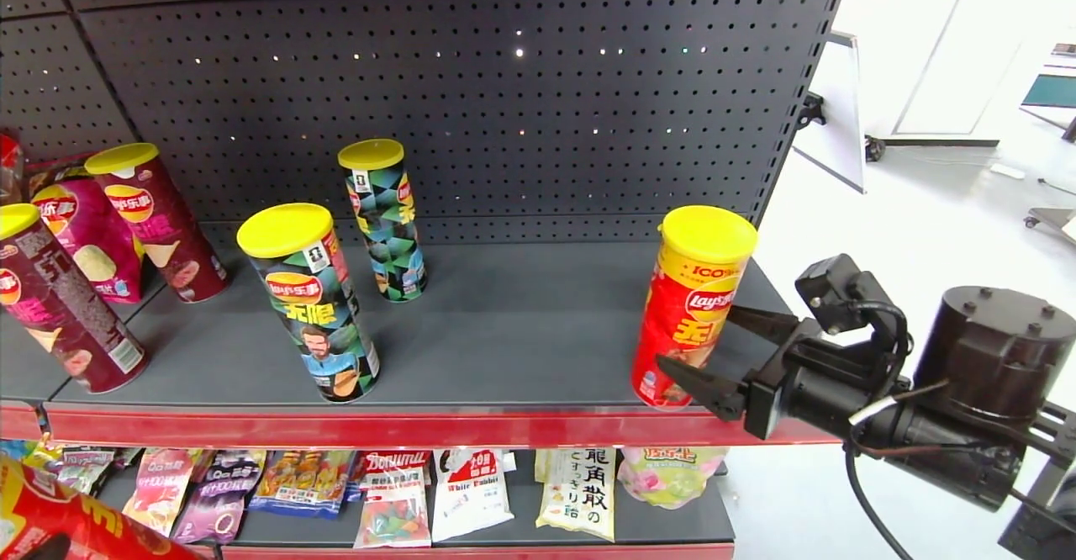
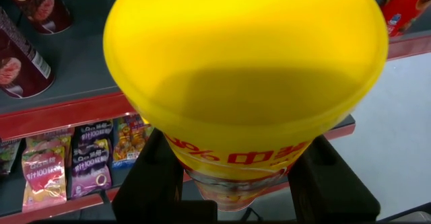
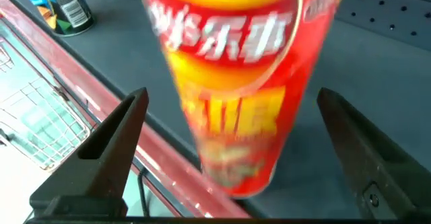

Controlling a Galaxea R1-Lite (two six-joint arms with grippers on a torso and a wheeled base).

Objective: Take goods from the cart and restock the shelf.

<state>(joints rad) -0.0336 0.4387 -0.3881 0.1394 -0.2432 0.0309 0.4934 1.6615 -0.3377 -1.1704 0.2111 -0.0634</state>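
A red crisps can with a yellow lid [image 1: 693,303] stands upright near the right front corner of the grey shelf board [image 1: 521,350]. My right gripper [image 1: 706,341] is open, one finger on each side of that can [image 3: 242,96], with gaps showing in the right wrist view [image 3: 232,95]. Low at the left, my left gripper [image 2: 239,177] is shut on another red can with a yellow lid [image 2: 246,56], whose body also shows in the head view [image 1: 59,522].
Two dark patterned cans [image 1: 315,303] [image 1: 384,219] stand mid-shelf, and maroon cans [image 1: 160,224] at the left. Snack bags [image 1: 471,493] fill the shelf below. The board has a red front lip [image 1: 420,427]. A wire cart basket [image 3: 34,123] sits below the shelf edge.
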